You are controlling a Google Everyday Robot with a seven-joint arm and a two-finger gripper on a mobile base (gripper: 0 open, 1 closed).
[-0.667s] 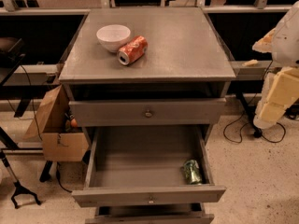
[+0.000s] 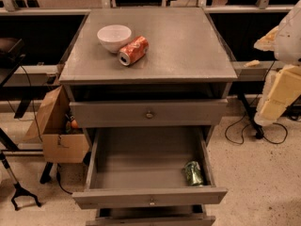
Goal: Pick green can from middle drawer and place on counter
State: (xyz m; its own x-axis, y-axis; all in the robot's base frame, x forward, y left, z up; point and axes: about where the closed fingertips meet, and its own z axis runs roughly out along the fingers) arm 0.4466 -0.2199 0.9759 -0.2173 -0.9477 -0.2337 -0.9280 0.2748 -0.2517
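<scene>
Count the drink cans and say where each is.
2. The green can lies in the open middle drawer, front right corner. The orange-red can lies on the counter beside the white bowl. The gripper hangs right of the counter. The closed top drawer may hide more.

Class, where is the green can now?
The green can lies in the front right corner of the open middle drawer; the gripper hangs at the view's right edge, beside the counter.

Green can [image 2: 193, 173] in front-right corner of open middle drawer [image 2: 141, 160]; hand seemingly off-frame right.
</scene>
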